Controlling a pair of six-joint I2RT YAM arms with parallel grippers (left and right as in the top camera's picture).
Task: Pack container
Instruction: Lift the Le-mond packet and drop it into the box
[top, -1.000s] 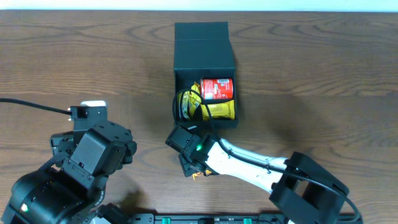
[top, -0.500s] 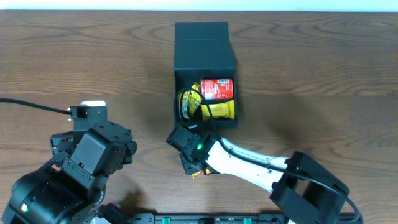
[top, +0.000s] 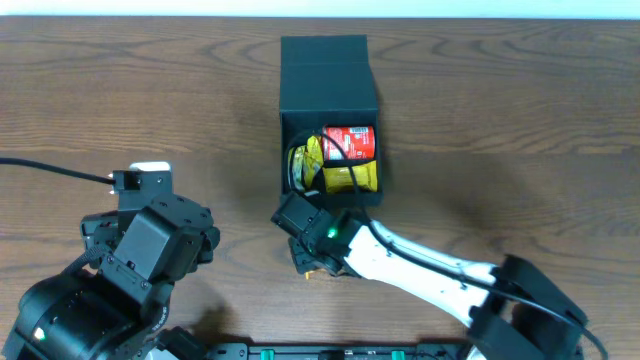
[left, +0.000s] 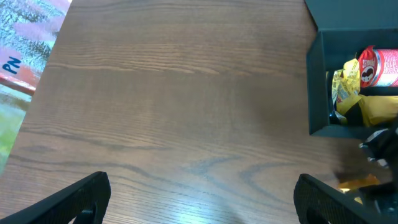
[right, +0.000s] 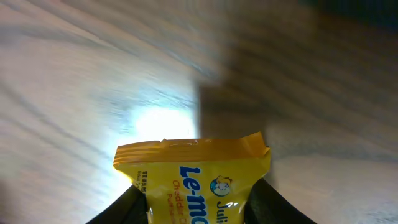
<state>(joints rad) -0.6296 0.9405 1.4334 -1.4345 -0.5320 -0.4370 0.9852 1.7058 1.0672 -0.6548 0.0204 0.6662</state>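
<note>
Dark teal-black container (top: 328, 75), open, standing near the middle of the tabletop's (top: 500, 120) far edge; you see its flap lid laid back toward that edge.
Contents you can make out: one red can (top: 348, 143) against the right wall, and yellow packets (top: 350, 178) beside it and toward the near wall. Your right gripper (top: 315, 266) hangs just off the container's near wall, its fingers (right: 127, 202) pinching a yellow snack packet (right: 193, 177) by the lower half, crimped top edge free. Your left gripper (left: 202, 208) sits toward the near left corner, spread wide over bare wood, well apart from the container.
</note>
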